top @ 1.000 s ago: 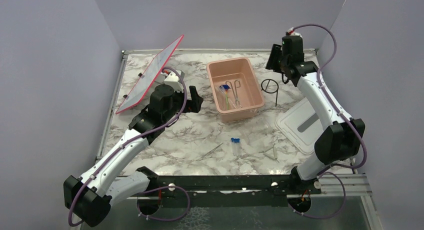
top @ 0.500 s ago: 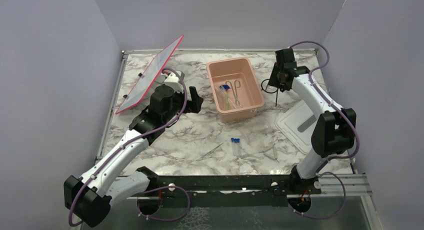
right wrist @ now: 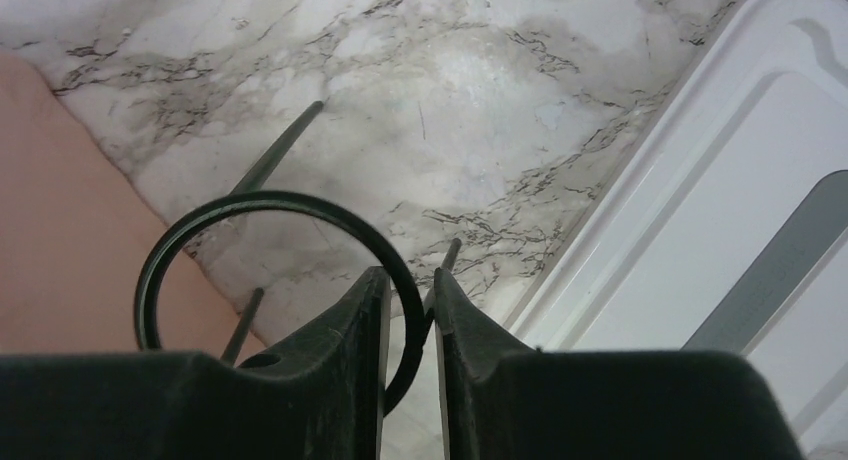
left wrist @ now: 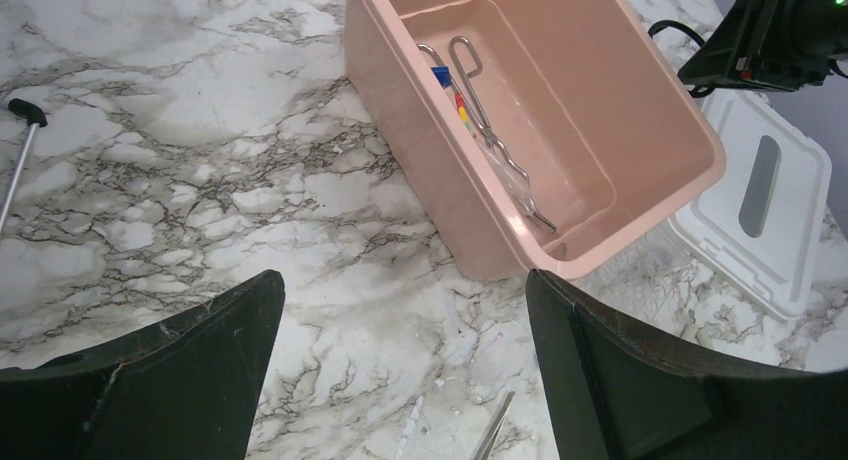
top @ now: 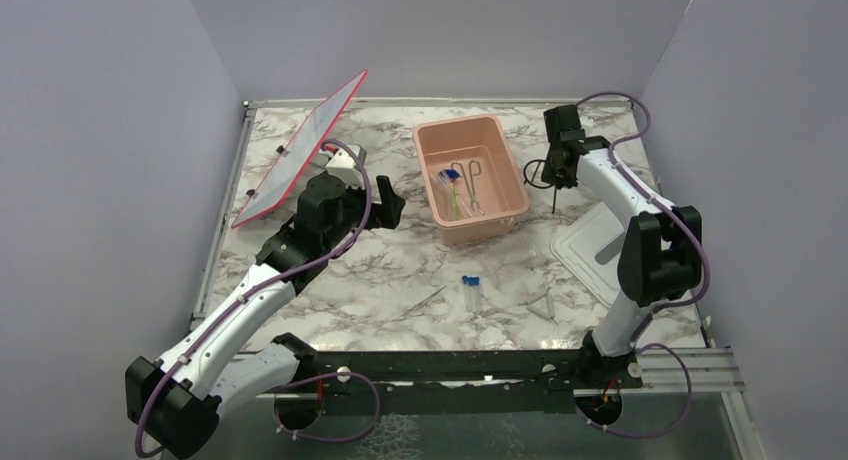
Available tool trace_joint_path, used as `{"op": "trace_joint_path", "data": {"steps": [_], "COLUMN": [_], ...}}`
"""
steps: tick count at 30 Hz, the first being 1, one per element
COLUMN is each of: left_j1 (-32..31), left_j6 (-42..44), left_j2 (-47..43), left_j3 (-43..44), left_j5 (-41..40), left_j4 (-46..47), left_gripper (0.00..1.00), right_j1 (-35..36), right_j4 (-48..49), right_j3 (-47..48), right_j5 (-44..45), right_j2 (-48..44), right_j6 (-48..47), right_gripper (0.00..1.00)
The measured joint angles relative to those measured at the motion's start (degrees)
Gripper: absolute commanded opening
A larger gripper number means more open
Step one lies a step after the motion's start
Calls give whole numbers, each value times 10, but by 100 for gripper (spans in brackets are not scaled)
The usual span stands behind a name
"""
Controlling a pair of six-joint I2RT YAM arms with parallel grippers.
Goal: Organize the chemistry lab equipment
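The black wire ring stand (top: 538,169) stands upright between the pink tub (top: 470,123) and the white lid (top: 600,245). My right gripper (top: 555,177) is down on it, and in the right wrist view its jaws (right wrist: 410,280) are closing on the ring's wire (right wrist: 270,198). Metal tweezers (top: 470,180), a blue-capped tube (top: 448,176) and a green-yellow stick (top: 453,200) lie inside the tub. The tweezers also show in the left wrist view (left wrist: 490,130). Two blue-capped tubes (top: 470,290) and thin pipettes (top: 425,302) lie on the marble near the front. My left gripper (top: 390,202) is open and empty left of the tub (left wrist: 400,290).
A large red-edged panel (top: 300,150) leans at the back left behind my left arm. The white lid (right wrist: 720,180) lies flat right of the stand. The tub's wall (left wrist: 420,130) is close ahead of my left fingers. Grey walls enclose the table.
My right arm has swung down from the back right corner onto the ring stand, and its jaws now sit around the ring. My left arm has shifted only slightly.
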Motion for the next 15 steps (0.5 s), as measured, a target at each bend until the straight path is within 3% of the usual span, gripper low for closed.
{"op": "trace_joint_path", "data": {"steps": [8, 15], "left_j1": [0, 0], "left_j6": [0, 0], "left_j2": [-8, -16], "left_j3": [-1, -3], "left_j5": [0, 0], "left_j4": [1, 1], "left_gripper": [93, 93], "right_j1": [1, 1], "right_j4": [-8, -33], "right_j3": [15, 48], "right_j5": [38, 68], "right_j2": [27, 31], "right_j6": [-10, -24], "right_gripper": [2, 1]}}
